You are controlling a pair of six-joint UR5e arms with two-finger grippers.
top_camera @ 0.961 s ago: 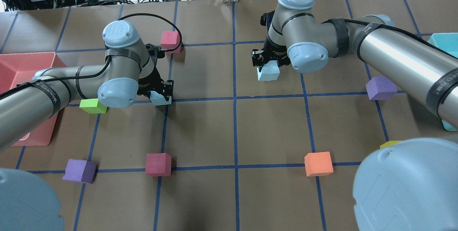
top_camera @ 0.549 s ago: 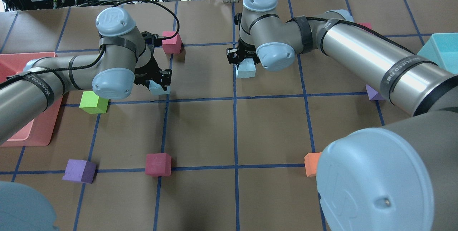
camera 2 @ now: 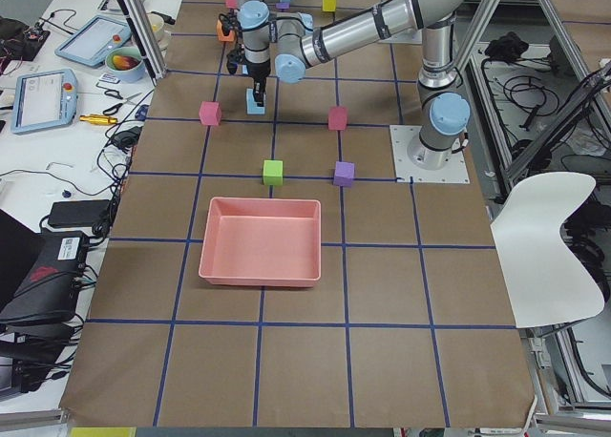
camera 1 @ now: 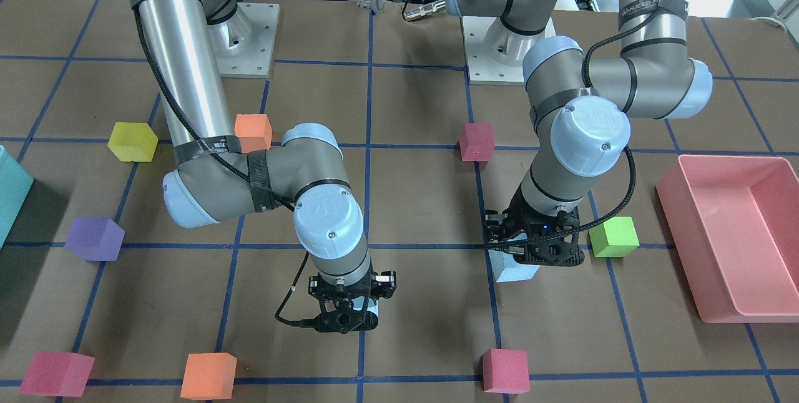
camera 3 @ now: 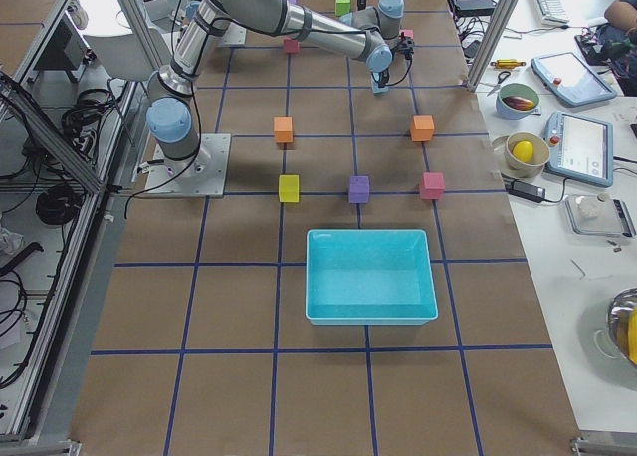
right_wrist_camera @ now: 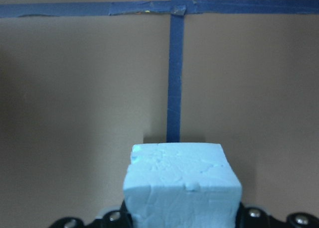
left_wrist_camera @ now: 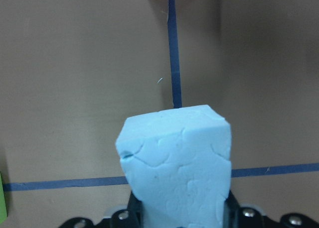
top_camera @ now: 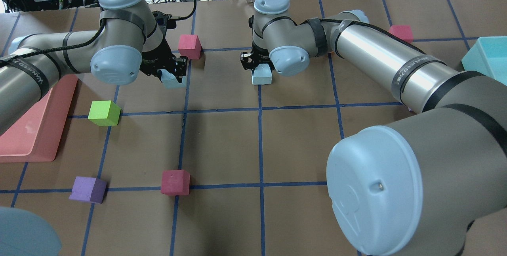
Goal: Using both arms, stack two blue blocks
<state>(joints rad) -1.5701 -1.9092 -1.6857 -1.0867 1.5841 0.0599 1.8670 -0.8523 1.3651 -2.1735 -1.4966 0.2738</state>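
Observation:
My left gripper [top_camera: 170,73] is shut on one pale blue block [top_camera: 173,82] and holds it above the table, next to a magenta cube [top_camera: 189,46]. In the left wrist view the block [left_wrist_camera: 177,158] fills the space between the jaws. My right gripper [top_camera: 256,65] is shut on the other blue block [top_camera: 262,77], low over the blue centre tape line. It shows in the right wrist view [right_wrist_camera: 182,185] with a thin shadow just beyond it. From the front, the left gripper [camera 1: 532,256] and its block [camera 1: 513,273] stand right of the right gripper [camera 1: 348,319].
A pink tray [top_camera: 23,129] lies at the left and a teal bin [top_camera: 485,56] at the right. A green cube [top_camera: 103,112], a purple cube [top_camera: 88,189] and magenta cubes [top_camera: 175,182] [top_camera: 401,33] are scattered around. The right arm's elbow [top_camera: 376,188] blocks the near right.
The left gripper has risen and the right one has come down with their blocks. The right gripper has also swung left onto the centre line, so the two blocks are closer together.

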